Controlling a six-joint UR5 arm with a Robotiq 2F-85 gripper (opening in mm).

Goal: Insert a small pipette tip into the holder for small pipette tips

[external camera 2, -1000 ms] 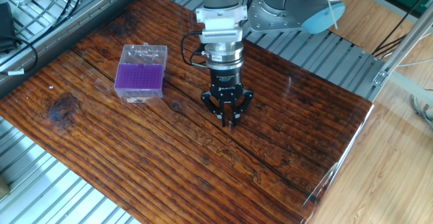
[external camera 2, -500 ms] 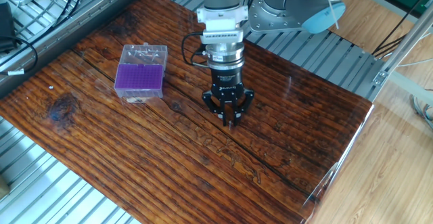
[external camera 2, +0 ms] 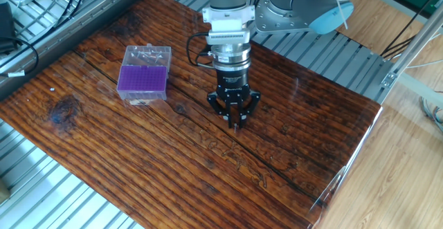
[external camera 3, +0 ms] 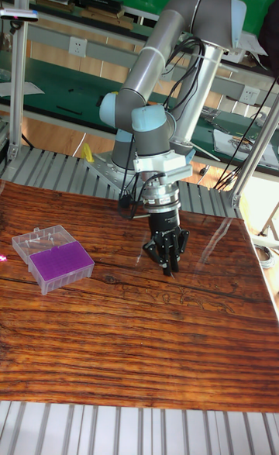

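The holder for small pipette tips (external camera 2: 143,78) sits near the bench's (external camera 2: 138,160) far-left edge with its clear lid open behind it, so the purple grid faces up for vertical insertion. The end effector (external camera 2: 236,123) hangs well apart from it, near the bench's middle. The arm points down at a slant, wrist tilted. The fingers (external camera 3: 166,260) are drawn nearly together; whether they grip a tip cannot be told.

table (external camera 2: 104,139): dark grained wood, glossy varnish | holder (external camera 2: 143,80): clear plastic walls, matt purple grid top | gripper (external camera 2: 235,123): black, matt finish | arm (external camera 3: 167,44): smooth grey metal
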